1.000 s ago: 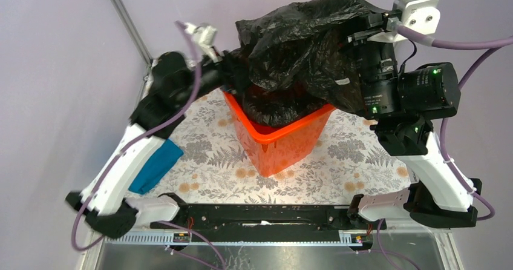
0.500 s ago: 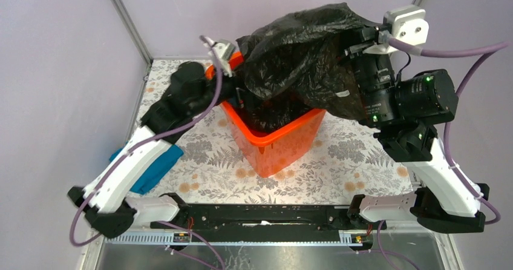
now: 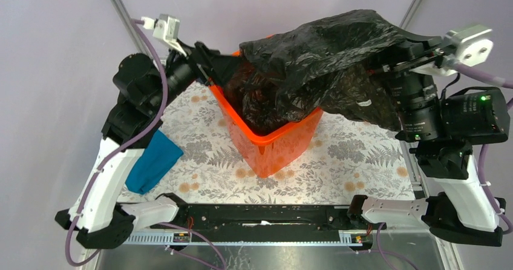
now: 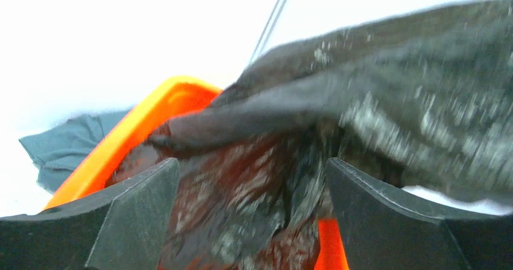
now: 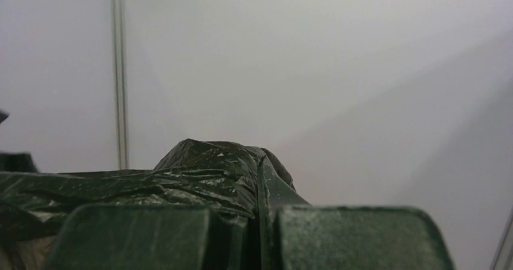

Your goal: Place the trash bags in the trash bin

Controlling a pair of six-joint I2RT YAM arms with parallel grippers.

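Just changed: left claw (image 3: 209, 57) has let go of the trash bag (image 3: 314, 46) and backed off to the left; jaws spread wide, gripping nothing
Other side: right claw (image 5: 260, 221) clenched on a fold of the bag; it has swung out right, drawing the film taut
Bag position: lower part down inside the trash bin (image 3: 278, 146); the rest bridges up over the right rim
Meaning: only partly in; the right claw probably must lower and release over the opening
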